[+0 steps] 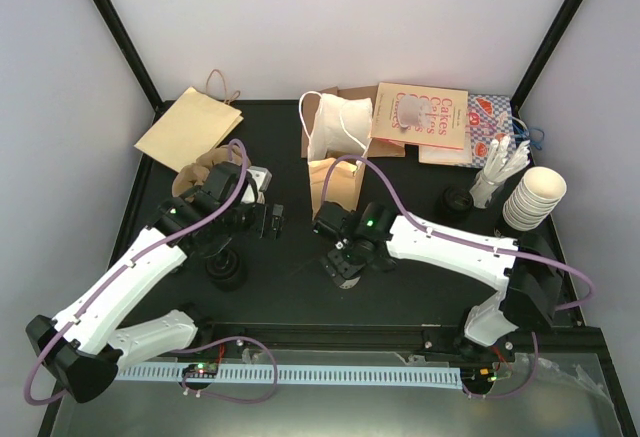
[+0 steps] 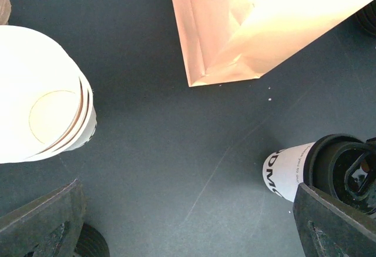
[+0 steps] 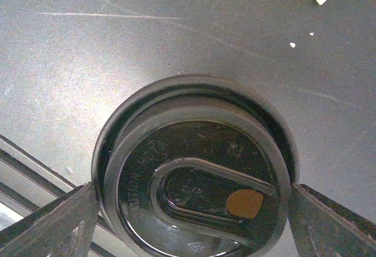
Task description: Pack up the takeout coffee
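Note:
The takeout coffee, a white printed cup under a black lid, stands on the dark table near the front middle. My right gripper comes down over it. Its fingers are at both sides of the lid rim, but it is not yet shut on the cup. The tan paper bag stands just behind the cup, and its lower corner shows in the left wrist view. My left gripper hangs left of the bag, open, with bare table between its fingers.
A stack of lidless white cups sits close to my left gripper, and another stack stands far right. Black lids lie front left, with a brown pulp tray behind them. Flat tan bags, a white bag and cake boxes line the back.

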